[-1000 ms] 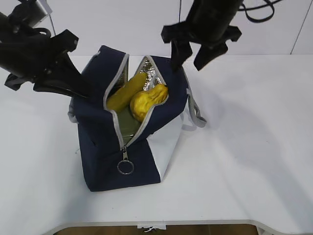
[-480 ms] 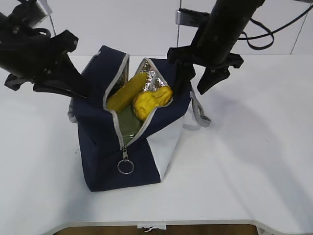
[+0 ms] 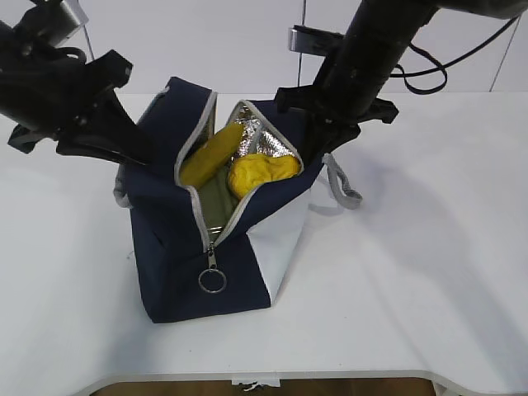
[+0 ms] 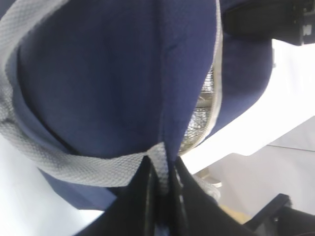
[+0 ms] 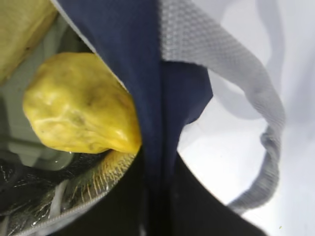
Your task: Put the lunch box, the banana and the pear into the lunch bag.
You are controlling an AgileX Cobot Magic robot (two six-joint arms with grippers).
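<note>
The navy lunch bag (image 3: 177, 256) stands open on the white table. Inside lie the banana (image 3: 210, 155), the pear (image 3: 262, 172) and the sage-green lid of the lunch box (image 3: 213, 205) beneath them. My left gripper (image 3: 136, 157) is shut on the bag's left wall by a grey handle (image 4: 74, 164), seen close in the left wrist view (image 4: 162, 182). My right gripper (image 3: 318, 136) is shut on the bag's right rim; in the right wrist view (image 5: 157, 189) the navy fabric (image 5: 147, 98) runs between the jaws, with the pear (image 5: 78, 110) just inside.
The grey zipper with its ring pull (image 3: 211, 281) hangs at the bag's front. A grey rope handle (image 3: 342, 186) loops out on the right. The white table (image 3: 412, 272) extends to the right and front; its front edge is near the bottom.
My right gripper came down from above the bag and closed on its right rim. The bag mouth widened and the pear sank lower inside. The left arm stayed still.
</note>
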